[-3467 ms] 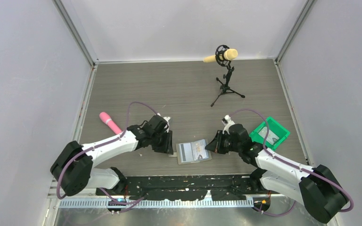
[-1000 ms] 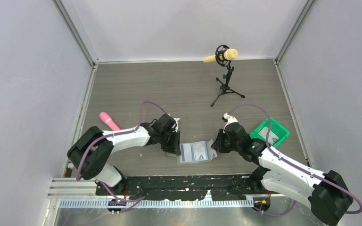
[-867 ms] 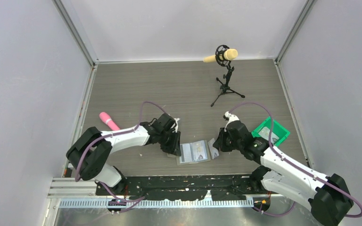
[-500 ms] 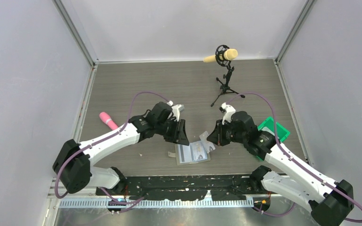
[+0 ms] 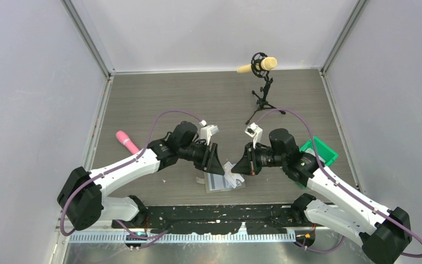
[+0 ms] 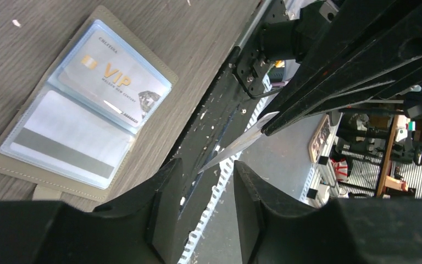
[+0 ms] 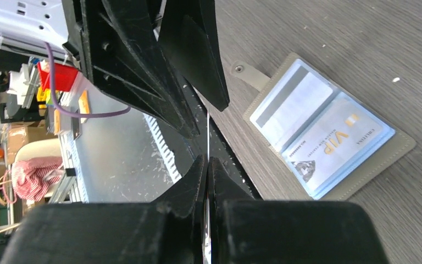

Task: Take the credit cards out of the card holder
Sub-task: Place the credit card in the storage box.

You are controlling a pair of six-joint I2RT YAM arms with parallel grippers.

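The card holder [image 6: 82, 135] lies open on the table, also in the top view [image 5: 220, 186], with a VIP credit card [image 6: 112, 77] and a second card [image 6: 66, 146] in its clear pockets. My right gripper [image 7: 207, 165] hangs above it, shut on a thin pale credit card [image 7: 207, 135] seen edge-on. That card [image 6: 236, 146] points toward my left gripper [image 6: 206, 184], whose jaws stand open on either side of the card's tip without gripping it. Both grippers face each other over the holder, left [image 5: 217, 164] and right [image 5: 246, 165].
A green bin [image 5: 321, 153] sits on the table behind the right arm. A pink object [image 5: 127, 142] lies at the left. A microphone on a small tripod [image 5: 262, 82] stands at the back. The table's near edge and black rail [image 5: 214, 217] run just below the holder.
Both grippers have risen off the holder. The right one has pulled a card out and lifted it. The left one has opened, let go of the holder and turned toward the card.
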